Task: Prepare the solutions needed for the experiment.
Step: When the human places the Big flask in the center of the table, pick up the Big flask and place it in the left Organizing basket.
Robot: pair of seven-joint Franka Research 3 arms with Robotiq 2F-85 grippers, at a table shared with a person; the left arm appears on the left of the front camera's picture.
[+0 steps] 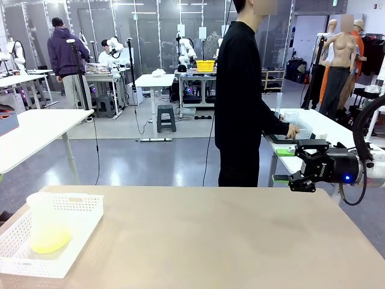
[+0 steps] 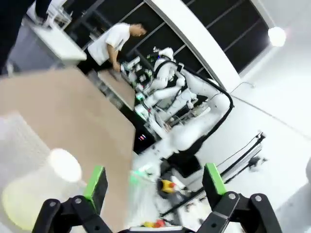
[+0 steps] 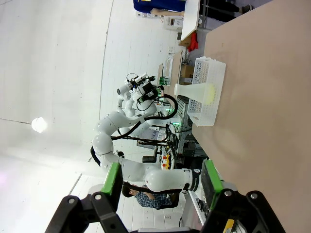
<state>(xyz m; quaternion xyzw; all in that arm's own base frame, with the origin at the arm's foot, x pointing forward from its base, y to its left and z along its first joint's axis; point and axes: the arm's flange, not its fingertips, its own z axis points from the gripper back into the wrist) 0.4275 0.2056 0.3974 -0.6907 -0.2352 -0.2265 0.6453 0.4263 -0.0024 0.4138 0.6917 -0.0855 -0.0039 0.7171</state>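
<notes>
both grippers [image 2: 154,187] [image 3: 159,182] gape empty; the solutions [image 1: 50,242] blur inside a half-cropped basket [image 1: 78,241].

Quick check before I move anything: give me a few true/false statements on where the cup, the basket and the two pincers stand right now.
1. The cup stands in the white basket at the table's left front. True.
2. The cup is full to the brim. False: only a shallow yellow-green layer of liquid sits at its bottom.
3. The right pincer holds the cup. False: it is open and empty at the table's far right edge.
4. The left pincer is open with nothing between its fingers. True.
5. The person is reaching into the basket. False: the person's hand rests on another table.
</notes>
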